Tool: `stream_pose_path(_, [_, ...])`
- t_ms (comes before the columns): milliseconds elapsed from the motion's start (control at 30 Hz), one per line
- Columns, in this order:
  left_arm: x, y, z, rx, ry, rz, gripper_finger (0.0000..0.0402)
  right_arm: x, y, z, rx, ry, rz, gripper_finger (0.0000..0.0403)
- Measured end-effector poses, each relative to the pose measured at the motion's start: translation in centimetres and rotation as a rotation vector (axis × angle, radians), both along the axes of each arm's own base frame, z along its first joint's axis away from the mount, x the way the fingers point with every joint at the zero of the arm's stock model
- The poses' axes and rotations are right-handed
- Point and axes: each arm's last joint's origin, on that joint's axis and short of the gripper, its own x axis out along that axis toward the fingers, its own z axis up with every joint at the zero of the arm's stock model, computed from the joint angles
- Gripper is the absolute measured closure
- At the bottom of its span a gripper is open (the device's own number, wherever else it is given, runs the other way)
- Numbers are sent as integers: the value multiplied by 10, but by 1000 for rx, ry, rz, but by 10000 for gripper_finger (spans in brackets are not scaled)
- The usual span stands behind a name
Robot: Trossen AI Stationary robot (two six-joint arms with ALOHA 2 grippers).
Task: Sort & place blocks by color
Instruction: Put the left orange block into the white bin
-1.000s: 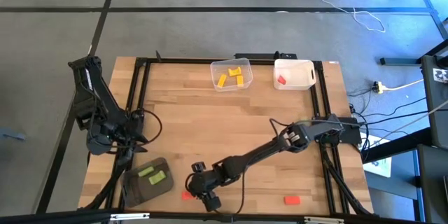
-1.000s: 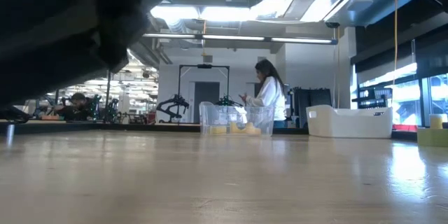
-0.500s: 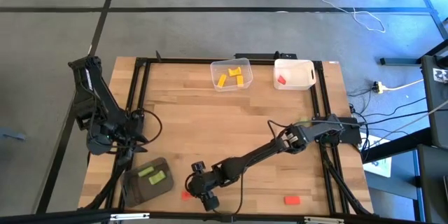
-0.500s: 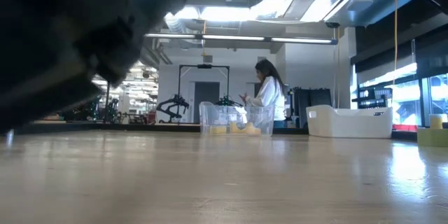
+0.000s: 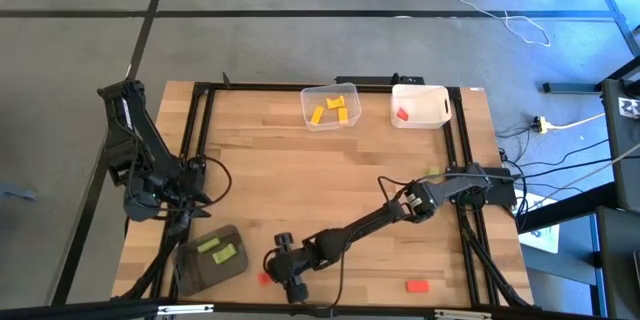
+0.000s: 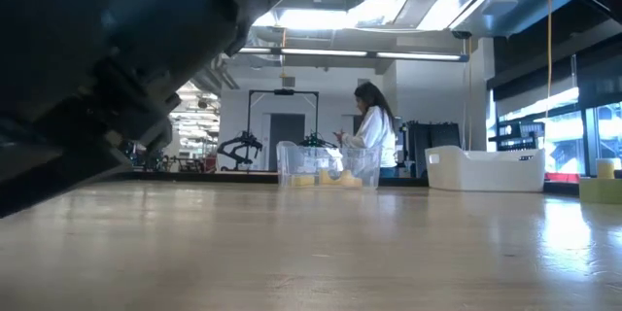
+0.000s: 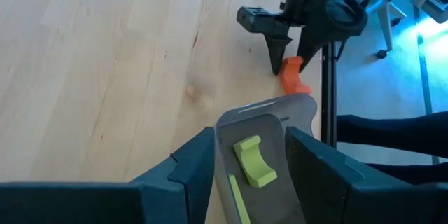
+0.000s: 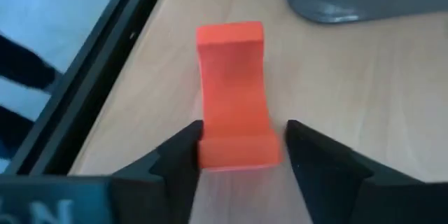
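A red block [image 5: 266, 279] [image 8: 231, 91] lies flat on the table near its near edge, beside the dark grey tray [image 5: 212, 255]. My right gripper [image 5: 278, 278] [image 8: 241, 157] is open and points down at it, one finger on each side of the end nearest the wrist camera. Two light green blocks [image 5: 210, 246] [image 7: 253, 162] lie in the tray. A second red block [image 5: 417, 285] lies farther right. My left gripper [image 5: 186, 216] [image 7: 248, 161] is open, high above the table, beyond the tray's far side, touching nothing. My right gripper comes from above, with its fingers [image 8: 175, 157] close on both sides of the red block's end [image 8: 234, 147]. I cannot tell whether they touch it. The block lies flat on the table.
At the far edge stand a clear bin [image 5: 330, 107] [image 6: 328, 167] with yellow-orange blocks and a white bin [image 5: 420, 105] [image 6: 484, 170] with one red block [image 5: 402, 114]. Black frame rails run along the table's sides. A person [image 6: 369, 136] stands in the room beyond.
My right gripper has moved slightly toward the table's left and near edge, closing in on the red block. The block has stayed where it was.
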Motion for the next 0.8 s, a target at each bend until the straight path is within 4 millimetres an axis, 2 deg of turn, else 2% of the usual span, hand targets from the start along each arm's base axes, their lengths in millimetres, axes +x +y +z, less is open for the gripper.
stream_pose_path(133, [0, 0, 0, 1, 0, 0, 238, 1, -3, 0, 59, 24, -72, 267])
stream_pose_path(467, [0, 0, 0, 2, 0, -1, 238, 12, -20, 13, 170, 71, -230, 271])
stream_pose_path(633, [0, 0, 0, 17, -6, -17, 238, 11, -30, 39, 177, 176, -250, 271])
stream_pose_path(800, [0, 0, 0, 36, -14, -38, 238, -1, -42, 77, 228, 219, -282, 271])
